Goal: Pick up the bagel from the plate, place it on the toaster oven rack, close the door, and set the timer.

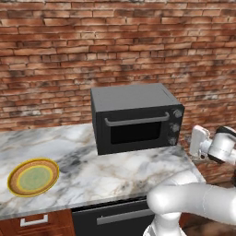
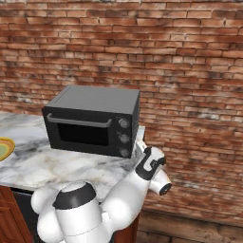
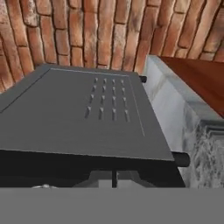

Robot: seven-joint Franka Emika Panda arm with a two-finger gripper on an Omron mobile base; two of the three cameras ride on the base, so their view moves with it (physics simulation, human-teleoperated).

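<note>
The black toaster oven stands on the marble counter with its door closed, the grey bar handle across its top. The rack is hidden behind the dark glass, and so is the bagel. The plate lies bare at the counter's left, well away from the arm. My gripper is shut and holds nothing. It hovers just off the oven's right side, level with the lowest of three knobs. The hand view looks along the oven's vented side panel.
A brick wall runs behind the counter. The marble counter ends just right of the oven, where my hand hangs past its edge. Below the front edge are a dark drawer front and a wooden cabinet.
</note>
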